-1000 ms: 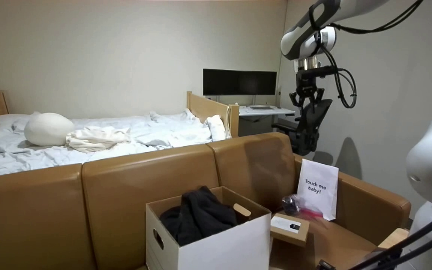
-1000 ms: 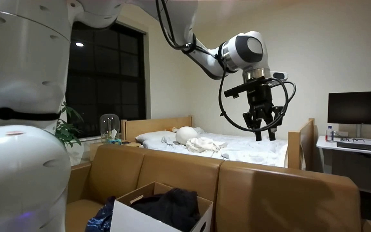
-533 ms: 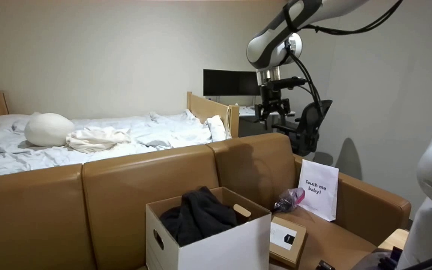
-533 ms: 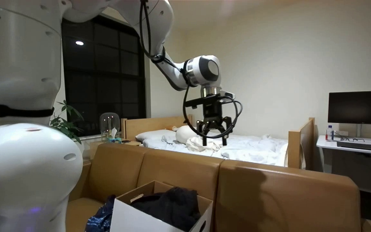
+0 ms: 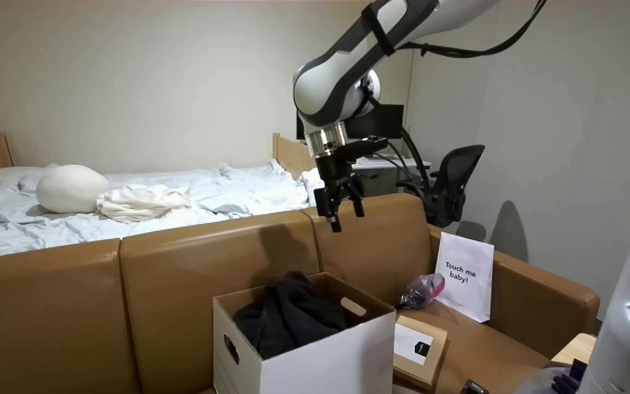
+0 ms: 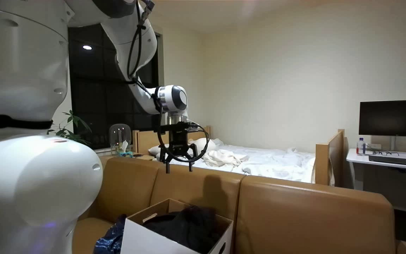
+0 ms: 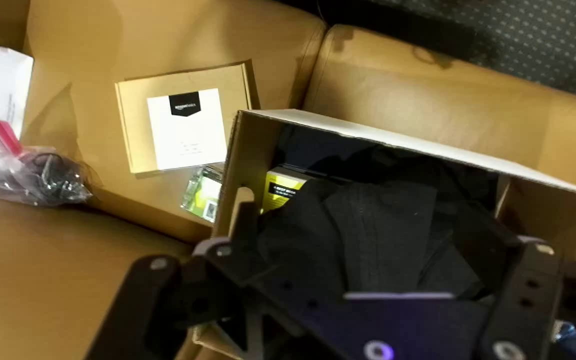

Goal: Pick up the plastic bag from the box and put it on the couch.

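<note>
A clear plastic bag [image 5: 421,291] with a pinkish-red zip strip and dark contents lies on the seat of the brown couch [image 5: 216,262], close to the backrest. In the wrist view the plastic bag [image 7: 43,175] is at the far left, apart from my gripper [image 7: 363,225]. The white box [image 5: 326,361] stands open-topped on the couch and holds black cloth [image 7: 383,230]. My gripper [image 5: 348,218] hangs in the air well above the box. Its fingers are spread wide with nothing between them, as an exterior view of the gripper [image 6: 179,168] also shows.
A flat cardboard package [image 7: 183,125] and a small shiny packet [image 7: 203,195] lie between bag and box. A white paper bag [image 5: 464,276] leans on the armrest. A yellow carton [image 7: 280,190] sits inside the box. Blue patterned cloth [image 6: 109,236] lies beside the box.
My gripper has opened wider and travelled away from the armrest end, lowering over the box. The plastic bag has tumbled toward the backrest, and the flat package has shifted and turned slightly.
</note>
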You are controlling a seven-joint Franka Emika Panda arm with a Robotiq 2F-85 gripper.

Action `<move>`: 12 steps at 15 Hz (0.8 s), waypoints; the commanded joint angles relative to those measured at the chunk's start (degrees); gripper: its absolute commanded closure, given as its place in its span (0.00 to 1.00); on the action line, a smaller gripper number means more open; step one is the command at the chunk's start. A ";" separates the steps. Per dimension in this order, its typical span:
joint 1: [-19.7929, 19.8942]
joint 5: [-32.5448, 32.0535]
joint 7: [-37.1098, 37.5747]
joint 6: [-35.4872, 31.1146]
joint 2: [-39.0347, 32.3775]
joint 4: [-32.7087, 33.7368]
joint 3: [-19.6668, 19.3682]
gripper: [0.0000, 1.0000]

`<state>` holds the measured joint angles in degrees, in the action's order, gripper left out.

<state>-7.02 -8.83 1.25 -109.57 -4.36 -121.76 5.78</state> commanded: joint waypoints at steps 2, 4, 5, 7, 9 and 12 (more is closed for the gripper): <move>-0.67 0.03 -4.19 0.15 -0.92 0.08 1.17 0.00; -0.72 0.10 -6.73 0.15 -1.60 0.08 1.43 0.00; -0.67 0.10 -7.24 0.15 -1.74 0.08 1.41 0.00; -0.63 0.10 -7.60 0.15 -1.76 0.09 1.40 0.00; -0.63 0.10 -7.60 0.15 -1.76 0.09 1.40 0.00; -0.63 0.10 -7.61 0.15 -1.76 0.09 1.40 0.00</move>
